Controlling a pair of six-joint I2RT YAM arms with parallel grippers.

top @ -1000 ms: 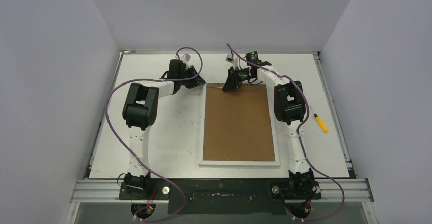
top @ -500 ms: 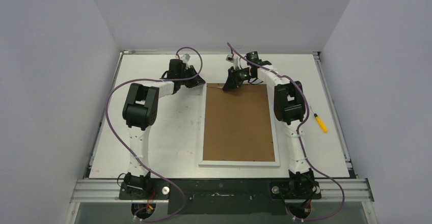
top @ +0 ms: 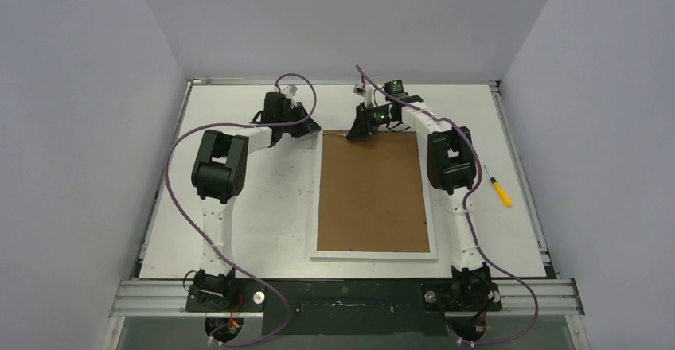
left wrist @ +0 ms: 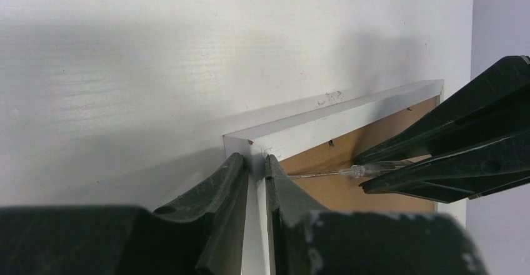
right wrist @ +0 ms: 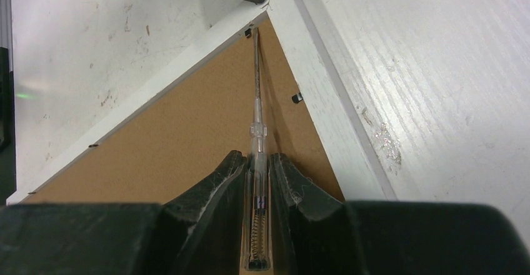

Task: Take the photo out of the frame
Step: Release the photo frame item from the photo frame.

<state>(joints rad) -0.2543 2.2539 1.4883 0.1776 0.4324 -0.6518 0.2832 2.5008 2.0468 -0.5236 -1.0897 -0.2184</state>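
The frame (top: 372, 195) lies face down on the table, brown fibreboard back up, inside its narrow white border (left wrist: 325, 115). My left gripper (left wrist: 253, 161) is shut on the white border at the far left corner (top: 321, 134). My right gripper (right wrist: 256, 159) is shut on a clear-handled screwdriver (right wrist: 257, 119). The screwdriver's thin shaft runs over the backing board, and its tip reaches a small dark tab (right wrist: 248, 33) in that same corner. The screwdriver (left wrist: 325, 174) also shows in the left wrist view. The photo is hidden under the backing board.
A yellow-handled screwdriver (top: 501, 192) lies on the table right of the frame, beside the right arm. Another small dark tab (right wrist: 297, 98) sits on the frame's inner edge near the shaft. Grey walls enclose the white table (top: 263, 207) on three sides.
The right arm's elbow has not visibly shifted. Both grippers and the frame stay where they were.
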